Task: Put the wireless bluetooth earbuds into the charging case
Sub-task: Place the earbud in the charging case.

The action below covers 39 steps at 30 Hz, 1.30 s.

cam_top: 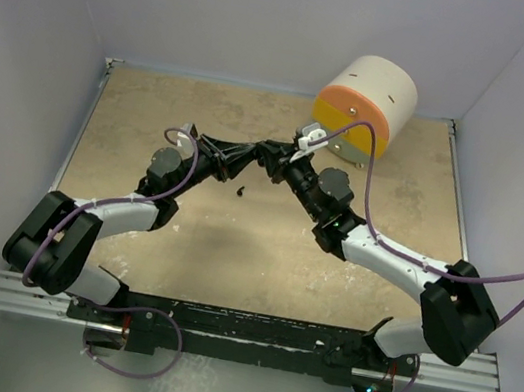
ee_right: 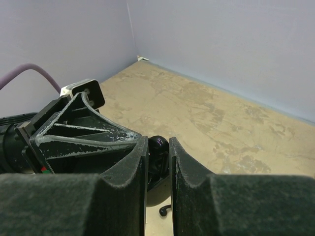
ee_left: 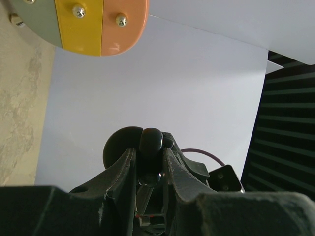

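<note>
Left end effector [ee_left: 150, 148] is clamped right down, its fingers pinching a glossy black case [ee_left: 151, 136] by the edge, with a rounded dark part of it bulging out to one side. The right end effector [ee_right: 157, 142] has the same case from the opposite side: its fingers are only a sliver apart and that shiny black shell is wedged between them. Whether anything sits inside the case, I can't tell.

From above, the two arms make a peak over the middle of the table [cam_top: 154, 116], tips nose to nose, and the case looks to be held up off the surface.

Just on the near side of that meeting point, one black earbud [cam_top: 241, 190] lies loose on the table. It's a tiny comma shape, and in the right wrist view it sits just beneath the fingers, clear of both end effectors.

Further out, a cream drum [cam_top: 365, 103] with an orange and yellow face lies on its side at the far edge, right of centre. A purple cable [cam_top: 370, 190] loops over the right arm, and pale walls close in three sides
</note>
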Each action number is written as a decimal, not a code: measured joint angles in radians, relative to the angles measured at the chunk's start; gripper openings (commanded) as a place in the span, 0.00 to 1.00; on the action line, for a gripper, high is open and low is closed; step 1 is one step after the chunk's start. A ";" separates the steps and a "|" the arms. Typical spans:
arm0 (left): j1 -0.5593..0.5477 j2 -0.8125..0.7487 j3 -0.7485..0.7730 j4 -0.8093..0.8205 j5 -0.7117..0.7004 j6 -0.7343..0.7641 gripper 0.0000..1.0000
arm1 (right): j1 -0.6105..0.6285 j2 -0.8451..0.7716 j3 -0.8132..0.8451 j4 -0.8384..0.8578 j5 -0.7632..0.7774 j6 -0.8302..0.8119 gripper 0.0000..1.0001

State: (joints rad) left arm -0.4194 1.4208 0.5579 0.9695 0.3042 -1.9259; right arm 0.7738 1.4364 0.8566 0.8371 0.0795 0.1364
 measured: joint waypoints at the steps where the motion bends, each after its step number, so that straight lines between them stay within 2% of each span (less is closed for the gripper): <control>1: 0.000 0.000 0.000 0.001 0.000 -0.002 0.00 | -0.002 0.000 -0.004 0.008 -0.005 0.000 0.00; 8: 0.000 0.023 0.000 0.032 0.002 -0.044 0.00 | -0.009 -0.003 -0.029 0.045 -0.027 -0.011 0.00; 17: -0.002 0.125 0.001 0.177 0.019 -0.139 0.00 | -0.017 -0.003 -0.029 0.042 -0.027 -0.027 0.00; 31: -0.002 0.204 0.001 0.315 0.033 -0.157 0.00 | -0.023 -0.001 -0.029 0.039 -0.042 -0.067 0.00; 39: -0.002 0.221 0.001 0.340 0.034 -0.158 0.00 | -0.023 -0.001 -0.029 0.029 -0.048 -0.087 0.00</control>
State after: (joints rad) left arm -0.4213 1.6421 0.5591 1.3098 0.3378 -2.0838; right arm 0.7513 1.4353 0.8280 0.8665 0.0315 0.0498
